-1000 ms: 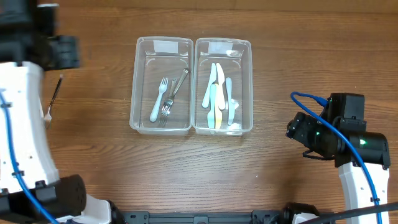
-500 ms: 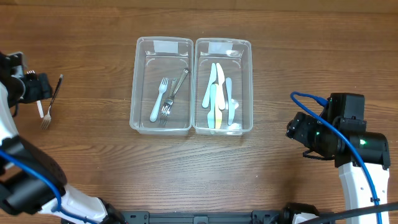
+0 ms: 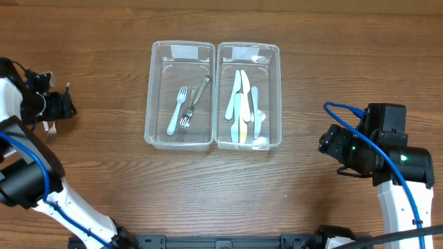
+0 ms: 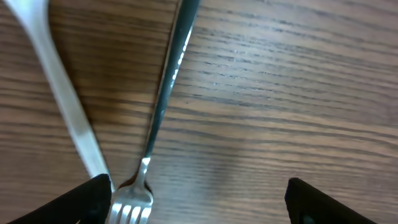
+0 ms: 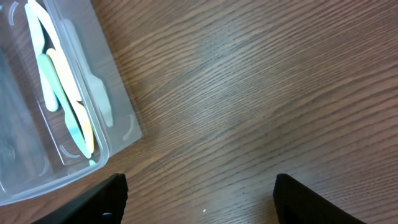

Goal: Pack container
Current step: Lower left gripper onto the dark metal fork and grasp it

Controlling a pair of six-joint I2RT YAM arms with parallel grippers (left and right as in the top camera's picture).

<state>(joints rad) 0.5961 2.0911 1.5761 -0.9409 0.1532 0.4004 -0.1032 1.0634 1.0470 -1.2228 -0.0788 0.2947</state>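
Plastic first: finding two clear bins standing side by side in the middle of the table (image 3: 104, 173), long walls touching. Finding in the left bin (image 3: 166, 72) a white fork (image 3: 176, 114) and a metal fork (image 3: 196, 97), lying close together and pointing opposite ways, metal tines ending near the white handle. Finding in the right bin (image 3: 268, 76) a pile of knives (image 3: 241, 104), white, pale blue and yellow, lying lengthwise and overlapping.

Moving outward to the left: spotting a dark fork (image 4: 169, 74) out on bare wood, well apart from both bins, with a white handle (image 4: 65, 106) lying beside it and slanting in toward its tines. Failing to tell touching from merely close there.

Seeing the left gripper (image 4: 199, 208) hanging low right over that pair, released, fingers (image 4: 90, 196) spread wide and clamping nothing. Placing the dark fork's tines just beside one fingertip, inside the gap.

Seeing the right gripper (image 5: 198, 202) hanging over bare wood, well to the right of the bins, also released, with only wood grain between its far-apart fingers. Catching one corner of the right bin at the edge of the right wrist view, knives showing through its wall. Noting a blue cable (image 3: 346, 111) looping along the right arm.
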